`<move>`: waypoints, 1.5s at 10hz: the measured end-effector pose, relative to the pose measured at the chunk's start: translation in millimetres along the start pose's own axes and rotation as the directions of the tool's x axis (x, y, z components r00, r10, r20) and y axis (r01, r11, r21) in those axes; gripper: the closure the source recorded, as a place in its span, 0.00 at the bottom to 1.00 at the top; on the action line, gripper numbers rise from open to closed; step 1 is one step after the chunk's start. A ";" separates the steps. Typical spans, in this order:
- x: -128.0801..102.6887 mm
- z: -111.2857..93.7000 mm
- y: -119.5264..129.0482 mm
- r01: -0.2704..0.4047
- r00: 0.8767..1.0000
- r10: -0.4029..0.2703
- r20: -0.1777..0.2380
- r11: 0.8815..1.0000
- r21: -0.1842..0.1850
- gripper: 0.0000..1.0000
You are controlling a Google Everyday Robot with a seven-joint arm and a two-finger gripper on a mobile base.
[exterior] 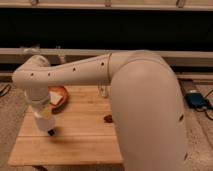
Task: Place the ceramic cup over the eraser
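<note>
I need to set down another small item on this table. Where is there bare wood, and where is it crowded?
The wooden table shows bare wood along its front edge and in the middle, between the gripper and the reddish-brown lump. The back left is crowded by the plate. The arm hides the right side.

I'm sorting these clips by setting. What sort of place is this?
Probably a lab or office test area, not a home: a small wooden table on carpet, a long ledge along a dark window wall, and cables with a blue device on the floor. The gripper is low over the table's left side.

High behind arm [100, 75], facing table [80, 140].
</note>
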State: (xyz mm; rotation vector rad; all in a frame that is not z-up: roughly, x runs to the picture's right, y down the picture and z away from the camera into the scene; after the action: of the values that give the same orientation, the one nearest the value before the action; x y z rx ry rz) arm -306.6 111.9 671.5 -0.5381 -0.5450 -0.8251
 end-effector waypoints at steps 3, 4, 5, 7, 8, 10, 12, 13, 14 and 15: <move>-3.6 12.7 -3.3 0.016 1.000 -0.016 -0.002 1.000 -0.012 0.71; -3.5 17.9 -5.3 0.020 1.000 -0.020 -0.005 1.000 -0.020 0.59; -1.9 22.6 -5.6 0.020 1.000 -0.020 -0.008 0.999 -0.028 0.51; 8.6 38.9 -3.9 0.020 1.000 -0.021 -0.018 0.998 -0.052 0.29; 13.4 47.5 -2.1 0.020 0.999 -0.021 -0.024 0.998 -0.063 0.22; 18.5 56.7 0.1 0.022 0.999 -0.025 -0.032 0.996 -0.082 0.20; 19.9 59.6 2.5 0.022 0.999 -0.025 -0.032 0.996 -0.091 0.20; 20.9 59.4 3.7 0.022 0.999 -0.024 -0.029 0.995 -0.093 0.20; 19.8 56.1 4.0 0.021 0.999 -0.023 -0.022 0.996 -0.092 0.20; 16.7 48.8 2.4 0.018 1.000 -0.019 -0.012 0.996 -0.086 0.20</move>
State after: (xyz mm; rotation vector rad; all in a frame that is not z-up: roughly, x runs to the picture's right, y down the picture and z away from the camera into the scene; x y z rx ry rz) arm -306.9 135.4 717.5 -0.6066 -0.5055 -0.8722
